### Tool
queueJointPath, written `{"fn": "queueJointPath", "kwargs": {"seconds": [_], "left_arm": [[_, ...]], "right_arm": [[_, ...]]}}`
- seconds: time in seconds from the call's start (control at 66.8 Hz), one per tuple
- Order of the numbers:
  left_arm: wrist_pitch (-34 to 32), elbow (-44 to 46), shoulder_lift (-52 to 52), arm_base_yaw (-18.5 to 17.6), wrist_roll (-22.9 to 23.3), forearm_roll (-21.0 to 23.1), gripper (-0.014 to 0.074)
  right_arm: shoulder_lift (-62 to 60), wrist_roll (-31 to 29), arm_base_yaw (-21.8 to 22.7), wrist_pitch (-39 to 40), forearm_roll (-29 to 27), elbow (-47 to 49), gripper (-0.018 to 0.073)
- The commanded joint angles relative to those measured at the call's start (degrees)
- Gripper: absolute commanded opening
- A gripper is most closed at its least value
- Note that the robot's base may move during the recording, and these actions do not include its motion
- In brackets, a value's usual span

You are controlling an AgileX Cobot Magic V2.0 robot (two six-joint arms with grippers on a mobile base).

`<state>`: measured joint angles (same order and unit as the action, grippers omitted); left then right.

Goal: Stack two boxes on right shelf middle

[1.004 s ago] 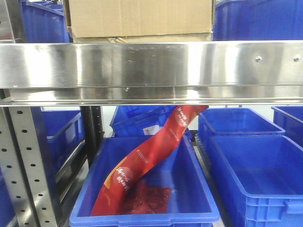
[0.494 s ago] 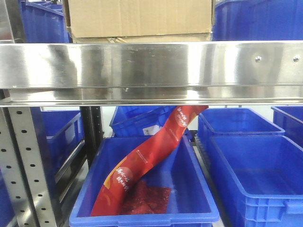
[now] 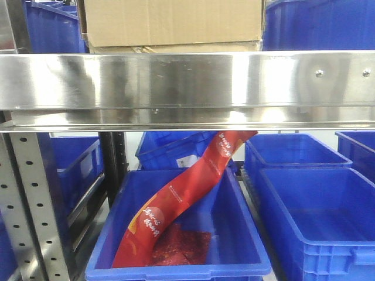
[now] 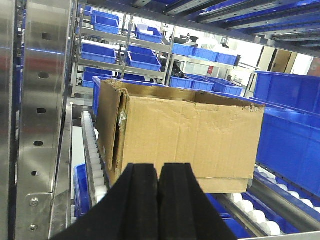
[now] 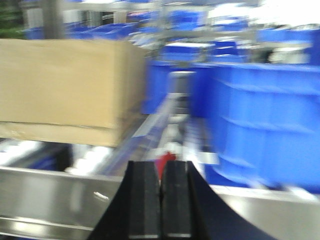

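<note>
The large creased cardboard box (image 3: 173, 20) lies on top of the thin flat box (image 3: 176, 47), both on the steel shelf (image 3: 187, 82) behind its shiny front rail. The left wrist view shows the large box (image 4: 190, 135) over the thin box (image 4: 227, 184) on white rollers. My left gripper (image 4: 159, 172) is shut and empty, a short way in front of the stack. The right wrist view is blurred. There the stack (image 5: 65, 80) sits at the left, and my right gripper (image 5: 160, 172) is shut and empty above the rail (image 5: 50, 200).
Blue plastic bins flank the stack on the shelf (image 3: 319, 23) (image 5: 265, 120). Below the rail, a blue bin (image 3: 246, 257) holds a long red packet (image 3: 187, 193), with more bins at the right (image 3: 316, 211). A perforated grey upright (image 3: 32, 205) stands at the left.
</note>
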<state>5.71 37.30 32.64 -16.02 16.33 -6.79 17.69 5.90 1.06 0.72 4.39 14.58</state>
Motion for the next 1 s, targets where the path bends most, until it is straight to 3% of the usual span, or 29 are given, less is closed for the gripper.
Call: {"fn": "queueJointPath", "kwargs": {"seconds": [0.0,0.12,0.24,0.659,0.989], "left_arm": [[-1.14,-0.14,-0.37,-0.31,0.11,0.04,-0.0111],[-1.14,-0.14,-0.37,-0.31,0.11,0.04,-0.0111],[-1.14,-0.14,-0.37,-0.31,0.11,0.04,-0.0111],[-2.05,-0.14,-0.31,-0.31,0.11,0.04,-0.0111],[-2.05,-0.14,-0.31,-0.31,0.11,0.04,-0.0111]], "right_arm": [[-5.39,-0.66,2.25,1.23,-0.90,-3.94,-0.0169],[-12.87,-0.66,3.91,0.87,-4.94,-9.98,-0.0169],[-17.69,-0.66,4.54,1.10,-5.31,-14.58,-0.0169],[-17.69,-8.39,4.54,-1.97,-5.09,-14.58,-0.0169],[-17.69,-8.36,4.54,-1.14,-5.85,-14.58,-0.0169]]}}
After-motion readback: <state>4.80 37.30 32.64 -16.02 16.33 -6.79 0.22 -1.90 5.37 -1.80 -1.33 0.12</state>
